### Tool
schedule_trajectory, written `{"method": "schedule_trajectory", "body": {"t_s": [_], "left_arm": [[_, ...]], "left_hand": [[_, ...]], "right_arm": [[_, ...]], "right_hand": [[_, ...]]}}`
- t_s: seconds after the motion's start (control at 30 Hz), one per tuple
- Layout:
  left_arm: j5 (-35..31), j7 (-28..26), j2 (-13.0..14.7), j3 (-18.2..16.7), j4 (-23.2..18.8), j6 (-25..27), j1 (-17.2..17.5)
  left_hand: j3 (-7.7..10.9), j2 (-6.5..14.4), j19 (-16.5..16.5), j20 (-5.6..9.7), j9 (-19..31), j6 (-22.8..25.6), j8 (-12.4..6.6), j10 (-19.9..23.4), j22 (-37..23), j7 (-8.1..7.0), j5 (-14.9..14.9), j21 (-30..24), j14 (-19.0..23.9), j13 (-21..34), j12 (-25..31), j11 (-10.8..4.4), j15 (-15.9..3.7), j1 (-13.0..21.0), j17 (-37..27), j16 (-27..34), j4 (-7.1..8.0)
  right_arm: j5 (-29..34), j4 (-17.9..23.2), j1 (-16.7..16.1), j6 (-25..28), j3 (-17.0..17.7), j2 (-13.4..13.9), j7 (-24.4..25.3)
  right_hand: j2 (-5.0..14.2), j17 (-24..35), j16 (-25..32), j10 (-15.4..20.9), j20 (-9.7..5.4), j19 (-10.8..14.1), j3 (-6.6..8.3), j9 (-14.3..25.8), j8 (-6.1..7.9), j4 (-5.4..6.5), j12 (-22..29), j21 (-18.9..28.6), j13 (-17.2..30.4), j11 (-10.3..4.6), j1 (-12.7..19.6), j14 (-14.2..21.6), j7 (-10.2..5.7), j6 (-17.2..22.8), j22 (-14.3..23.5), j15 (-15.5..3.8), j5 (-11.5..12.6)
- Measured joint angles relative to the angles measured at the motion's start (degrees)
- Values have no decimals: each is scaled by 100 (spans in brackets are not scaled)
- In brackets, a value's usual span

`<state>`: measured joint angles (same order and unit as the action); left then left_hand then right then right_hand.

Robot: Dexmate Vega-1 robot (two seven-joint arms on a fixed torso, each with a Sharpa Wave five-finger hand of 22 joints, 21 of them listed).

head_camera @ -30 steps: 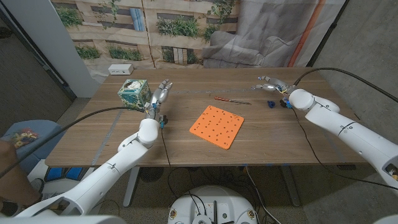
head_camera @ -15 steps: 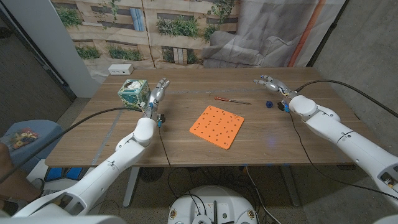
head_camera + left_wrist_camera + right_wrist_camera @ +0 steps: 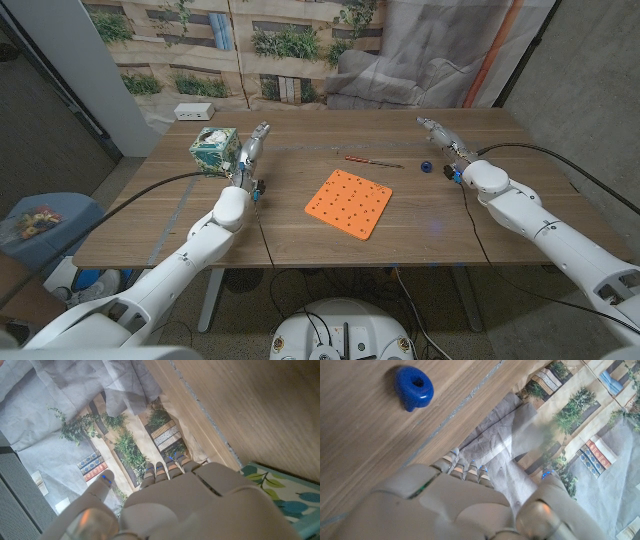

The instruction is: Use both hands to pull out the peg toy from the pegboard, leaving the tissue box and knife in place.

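Left hand [image 3: 252,148] fingers straight and together, empty, beside tissue box [image 3: 214,151] at counter's [image 3: 300,240] 10 o'clock, right hand [image 3: 441,135] likewise extended, empty, at 2 o'clock, blue peg [image 3: 425,166] just beside it, orange pegboard [image 3: 348,203] central, knife [image 3: 372,160] at 12 o'clock, no readable writing.

Garden-print backdrop [image 3: 250,45] behind wooden table [image 3: 300,240]
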<state>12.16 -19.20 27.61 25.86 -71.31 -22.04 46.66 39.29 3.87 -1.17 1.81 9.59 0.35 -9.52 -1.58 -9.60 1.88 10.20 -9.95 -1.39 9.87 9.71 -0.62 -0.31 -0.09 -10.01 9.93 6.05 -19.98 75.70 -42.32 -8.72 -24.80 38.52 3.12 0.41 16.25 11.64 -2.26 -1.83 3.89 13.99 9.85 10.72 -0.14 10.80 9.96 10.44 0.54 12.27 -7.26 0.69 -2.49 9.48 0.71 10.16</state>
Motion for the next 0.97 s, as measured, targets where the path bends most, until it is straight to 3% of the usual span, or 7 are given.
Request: {"method": "schedule_trajectory", "body": {"t_s": [0.07, 0.13, 0.33, 0.6, 0.77, 0.8, 0.97], "left_arm": [[0, 0, -27, 0, 51, 0, -19], [183, 132, -74, -4, 121, -190, -36], [441, 307, -183, -33, 277, -377, -43], [689, 528, -387, -46, 653, -643, -112], [850, 669, -481, -47, 823, -842, -156], [925, 742, -640, -52, 1136, -939, -237], [1050, 875, -774, -54, 1407, -1117, -315]], "left_hand": [[-32, 0, -21, 4, 0, -27, 0, -24, 0, 27, 0, 0, -16, 0, 0, 24, -1, 0, 0, 0, 32], [-65, 0, -61, 22, 0, -70, 0, -41, -5, 27, 0, 0, -40, 0, 0, 41, 23, 0, 0, 0, 65], [-209, -16, -183, 22, 0, -143, 0, -154, -16, 81, 22, 0, -164, 0, 0, 73, 85, -61, 0, 0, 257], [-352, -38, -305, 22, 0, -190, 0, -258, -15, 48, 22, 0, -323, 0, 0, 90, 81, -83, 1, 0, 434], [-396, -38, -325, 1, 1, -190, 0, -287, -15, 48, 22, -1, -354, 0, 0, 61, 50, -83, 1, 0, 477], [-399, -38, -325, 1, 1, -190, -11, -287, -15, 48, 41, -1, -354, 0, 0, 62, 50, -83, 1, 0, 479], [-444, -38, -325, 1, 1, -186, -24, -287, -15, 44, 66, -48, -354, -28, 40, 62, 50, -83, 1, 0, 483]], "right_arm": [[-93, 0, 0, -95, 0, 0, -25], [-257, -320, -41, -262, 121, -238, -88], [-626, -752, -43, -649, 235, -512, -287], [-1084, -1295, 44, -1150, 327, -814, -684], [-1192, -1491, 71, -1267, 375, -932, -775], [-1341, -1570, 77, -1434, 397, -983, -885], [-1443, -1645, 49, -1555, 437, -1068, -911]], "right_hand": [[-55, -11, 0, -27, -11, -50, -16, 0, -32, 15, -22, 0, -7, 27, -52, -20, 111, -73, 0, 21, 0], [-9, -31, -20, -63, -13, -81, -40, 0, -35, 39, -22, 0, -7, 63, -110, -41, 212, -111, 0, 41, 0], [60, -31, -20, -71, -20, -163, -71, 1, -67, 70, -22, 0, -7, 70, -239, -71, 325, -180, 0, 11, 4], [73, -57, -19, -101, -21, -244, -102, 1, -67, 150, -44, 0, -32, 101, -434, -174, 364, -203, -1, -30, 25], [127, -56, -19, -101, -21, -244, -118, 1, -67, 166, -44, 0, -32, 101, -487, -174, 364, -202, -1, -31, 25], [127, -57, -19, -101, -21, -244, -135, 2, -67, 182, -44, 1, -32, 100, -487, -174, 364, -202, -1, -31, 25], [157, -56, -19, -101, -21, -244, -166, 2, -67, 213, -44, 24, -31, 100, -517, -170, 359, -198, -1, -34, 70]]}}
